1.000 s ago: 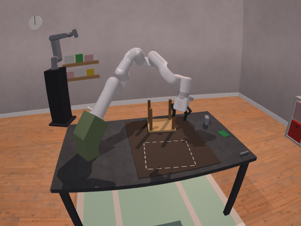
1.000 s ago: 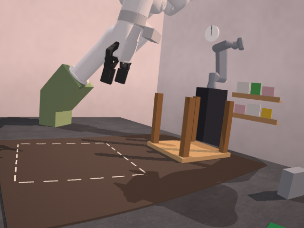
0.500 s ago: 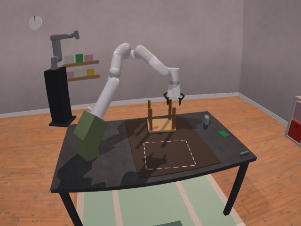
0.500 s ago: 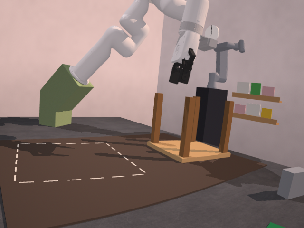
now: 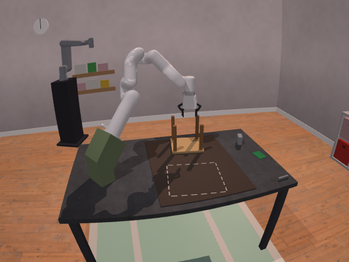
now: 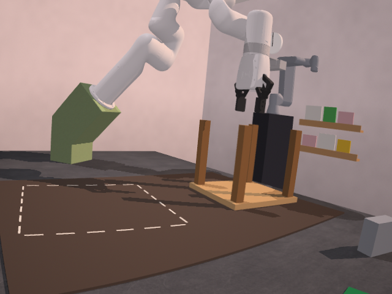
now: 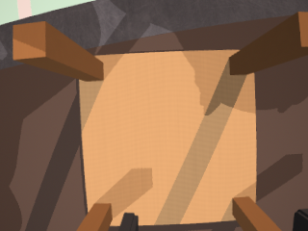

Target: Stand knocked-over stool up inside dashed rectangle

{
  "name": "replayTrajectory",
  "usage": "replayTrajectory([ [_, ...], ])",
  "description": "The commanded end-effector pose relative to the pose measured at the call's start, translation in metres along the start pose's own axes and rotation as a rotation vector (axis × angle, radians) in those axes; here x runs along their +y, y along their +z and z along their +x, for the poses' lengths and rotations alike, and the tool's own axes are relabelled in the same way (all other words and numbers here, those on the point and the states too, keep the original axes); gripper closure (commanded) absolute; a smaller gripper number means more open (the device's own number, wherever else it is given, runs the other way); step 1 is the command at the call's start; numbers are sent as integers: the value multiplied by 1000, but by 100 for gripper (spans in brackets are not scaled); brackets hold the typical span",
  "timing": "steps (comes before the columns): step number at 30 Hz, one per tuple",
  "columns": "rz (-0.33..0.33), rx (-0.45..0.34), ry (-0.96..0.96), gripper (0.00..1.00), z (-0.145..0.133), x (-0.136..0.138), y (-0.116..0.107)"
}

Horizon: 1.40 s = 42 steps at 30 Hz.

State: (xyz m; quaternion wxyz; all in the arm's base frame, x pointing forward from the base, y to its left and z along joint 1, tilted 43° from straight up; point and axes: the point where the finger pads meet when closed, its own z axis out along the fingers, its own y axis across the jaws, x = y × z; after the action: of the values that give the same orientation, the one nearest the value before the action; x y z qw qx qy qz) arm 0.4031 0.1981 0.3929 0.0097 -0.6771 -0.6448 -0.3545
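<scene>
The wooden stool [image 5: 186, 143] [image 6: 250, 193] [image 7: 164, 135] lies upside down on the brown mat [image 5: 203, 180] [image 6: 95, 256], its light seat flat on the mat and its four dark legs pointing up. It sits just behind the white dashed rectangle [image 5: 196, 194] [image 6: 104, 231], outside it. My gripper [image 5: 189, 112] [image 6: 250, 104] is open and empty. It hangs above the stool's middle, pointing straight down. In the wrist view only the fingertips show at the bottom edge.
The green arm base [image 5: 102, 158] [image 6: 77, 136] stands on the left of the dark table [image 5: 84, 203]. A grey block [image 5: 239, 140] [image 6: 376, 235], a green card [image 5: 259, 154] and a small grey piece [image 5: 283, 177] lie on the table's right side.
</scene>
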Motion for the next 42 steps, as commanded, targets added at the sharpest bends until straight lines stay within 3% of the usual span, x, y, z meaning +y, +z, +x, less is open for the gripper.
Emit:
replayTrajectory([
  [1,-6,14,-22,0,9,-6,-2],
  [16,-7,36,-56,0,21,-18,-4],
  [17,-7,36,-56,45,21,-18,-4],
  [24,2,-12,-57,45,29,-24,-3],
  [28,-10,-98,-55,45,41,-32,-4],
  [31,-9,-204,-56,45,55,-44,-4],
  [33,-9,-204,-56,45,55,-44,-4],
  [38,-16,-466,-54,45,95,-73,-5],
  [42,-26,-585,-56,45,126,-94,-7],
])
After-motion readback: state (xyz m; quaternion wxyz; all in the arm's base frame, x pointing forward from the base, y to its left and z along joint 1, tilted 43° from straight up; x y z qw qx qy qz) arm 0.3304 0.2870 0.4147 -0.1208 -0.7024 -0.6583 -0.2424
